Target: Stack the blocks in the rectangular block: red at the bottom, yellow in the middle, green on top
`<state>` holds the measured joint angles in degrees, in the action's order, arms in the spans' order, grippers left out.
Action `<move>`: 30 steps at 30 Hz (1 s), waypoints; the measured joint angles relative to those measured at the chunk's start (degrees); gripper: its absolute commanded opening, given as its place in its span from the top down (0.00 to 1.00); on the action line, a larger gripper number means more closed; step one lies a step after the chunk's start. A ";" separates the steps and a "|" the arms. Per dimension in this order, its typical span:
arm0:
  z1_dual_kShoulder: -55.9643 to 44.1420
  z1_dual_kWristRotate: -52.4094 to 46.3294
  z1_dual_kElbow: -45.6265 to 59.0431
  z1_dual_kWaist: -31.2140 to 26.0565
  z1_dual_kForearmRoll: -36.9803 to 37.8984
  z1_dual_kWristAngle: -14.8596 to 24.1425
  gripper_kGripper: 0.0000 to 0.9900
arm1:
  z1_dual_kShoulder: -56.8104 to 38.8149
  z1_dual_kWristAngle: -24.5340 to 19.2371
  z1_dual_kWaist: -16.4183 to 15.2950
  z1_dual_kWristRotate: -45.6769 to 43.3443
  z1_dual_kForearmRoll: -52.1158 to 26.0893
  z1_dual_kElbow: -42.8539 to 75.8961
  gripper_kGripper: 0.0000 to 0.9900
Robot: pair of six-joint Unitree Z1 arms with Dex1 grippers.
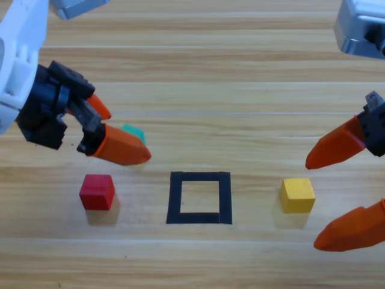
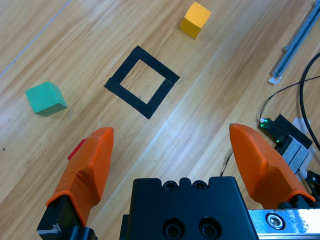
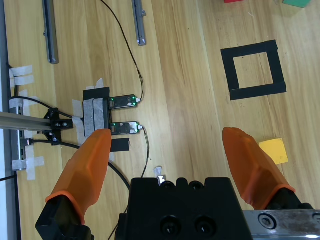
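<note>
The red cube sits left of the black tape square, which has bare wood inside. The yellow cube sits to the square's right. The teal-green cube lies behind the red one, partly hidden by a jaw of my left gripper. That gripper hovers open over the table's left, holding nothing. Its wrist view shows the green cube, the square, the yellow cube and a red sliver. My right gripper is open at the right edge, beside the yellow cube.
Grey arm housings fill the high view's top corners. The right wrist view shows cables, taped circuit boards with green lights and metal rails on the tabletop. A rail and electronics show in the left wrist view.
</note>
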<state>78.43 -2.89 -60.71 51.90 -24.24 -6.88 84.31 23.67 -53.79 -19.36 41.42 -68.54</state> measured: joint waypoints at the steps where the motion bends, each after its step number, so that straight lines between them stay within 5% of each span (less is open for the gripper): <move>1: 0.04 0.00 0.00 0.00 0.00 0.01 0.00 | 0.00 0.00 0.00 0.00 0.00 0.00 0.01; 16: 0.20 -3.97 0.00 0.01 -0.32 2.63 0.03 | -0.55 -2.22 0.00 3.69 0.13 0.63 0.01; 21: 2.53 -14.43 0.01 -0.12 -2.89 10.94 0.03 | -0.91 -11.21 0.00 9.86 0.13 0.60 0.01; 28: 12.92 -25.24 0.17 -3.09 -7.52 16.11 0.03 | -0.76 -17.95 3.39 21.84 0.13 0.09 0.01; 30: 15.88 -26.67 0.19 -3.55 -7.79 16.54 0.03 | -0.07 -25.52 4.69 28.30 0.13 -0.10 0.01</move>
<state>94.31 -29.56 -60.52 48.34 -32.04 9.66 84.23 -1.85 -49.10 8.93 41.55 -68.64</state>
